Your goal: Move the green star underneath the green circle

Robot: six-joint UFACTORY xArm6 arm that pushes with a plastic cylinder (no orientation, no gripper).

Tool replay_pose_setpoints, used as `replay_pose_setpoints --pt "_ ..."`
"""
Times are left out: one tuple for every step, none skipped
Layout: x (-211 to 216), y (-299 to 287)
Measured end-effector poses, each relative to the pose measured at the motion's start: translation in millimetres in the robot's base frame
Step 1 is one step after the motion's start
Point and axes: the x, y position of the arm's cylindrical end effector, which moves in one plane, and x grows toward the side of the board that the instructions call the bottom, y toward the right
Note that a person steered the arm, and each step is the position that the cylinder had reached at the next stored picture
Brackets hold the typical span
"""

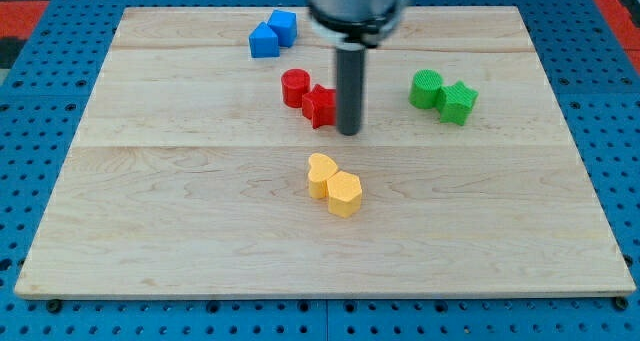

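Note:
The green circle sits at the view's right on the wooden board. The green star touches it on its lower right side. My tip is at the board's middle, well to the left of both green blocks, right beside a red star on its right side.
A red cylinder touches the red star at its upper left. Two blue blocks sit near the view's top. Two yellow blocks, a heart and a hexagon, lie below my tip. Blue pegboard surrounds the board.

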Motion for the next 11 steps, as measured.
replay_pose_setpoints --pt "0.2 5.3" --pt "1.4 31.5" --pt "5.5 76.9" --pt "11.4 128.3" --pt "-13.1 191.7" --pt "-53.7 217.0" --pt "-67.1 199.2" --pt "-58.9 175.2" --pt "-54.1 139.8" --pt "-54.1 114.0" --pt "-39.4 98.0"
